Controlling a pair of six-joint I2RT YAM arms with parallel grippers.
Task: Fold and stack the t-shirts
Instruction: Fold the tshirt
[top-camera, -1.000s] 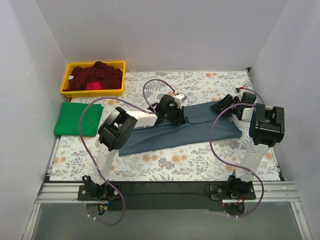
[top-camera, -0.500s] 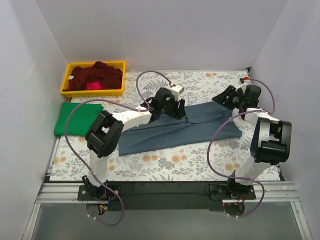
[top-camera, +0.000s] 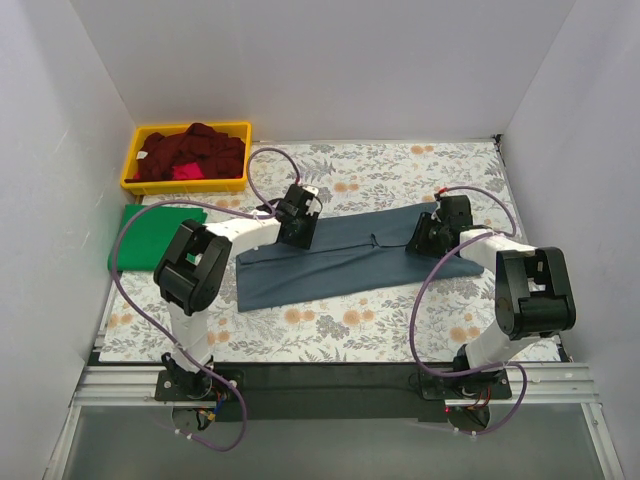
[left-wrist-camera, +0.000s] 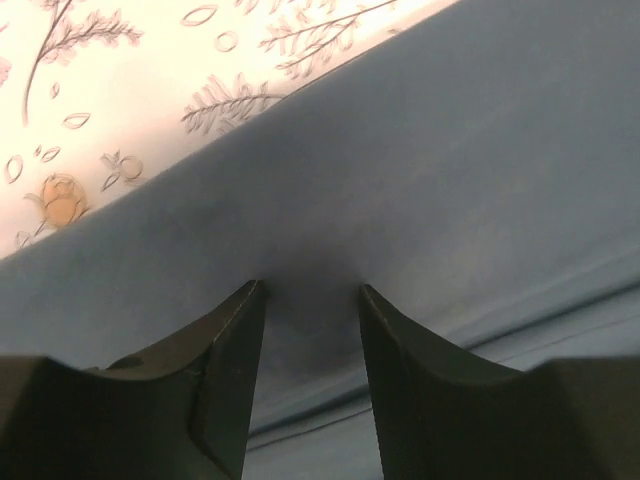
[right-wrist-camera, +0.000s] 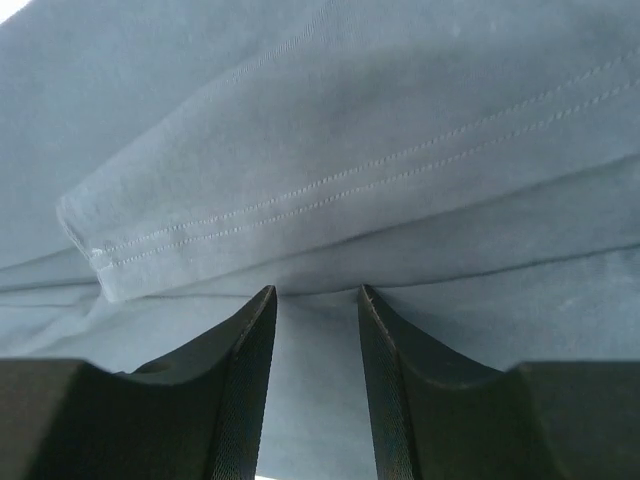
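The slate-blue t-shirt (top-camera: 340, 265) lies as a long folded strip across the middle of the floral table cloth (top-camera: 400, 165). My left gripper (top-camera: 298, 226) is down on its far left edge, jaws open, tips pressed on the blue cloth (left-wrist-camera: 450, 150); nothing is pinched between my left gripper's tips (left-wrist-camera: 311, 290). My right gripper (top-camera: 425, 238) is down on the shirt's right part, open, its tips (right-wrist-camera: 316, 292) against a fold below a stitched sleeve hem (right-wrist-camera: 300, 200). A bright green shirt (top-camera: 150, 237) lies folded at the left. Dark red shirts (top-camera: 195, 150) and a pink one (top-camera: 183, 172) fill the bin.
The yellow bin (top-camera: 135, 182) stands at the far left corner. White walls close in the table on three sides. Purple cables loop over both arms. The floral cloth shows beyond the shirt's edge in the left wrist view (left-wrist-camera: 120, 80).
My left gripper has moved left along the shirt's far edge. My right gripper has come nearer and leftward, down onto the shirt's right part. The shirt still lies much as before.
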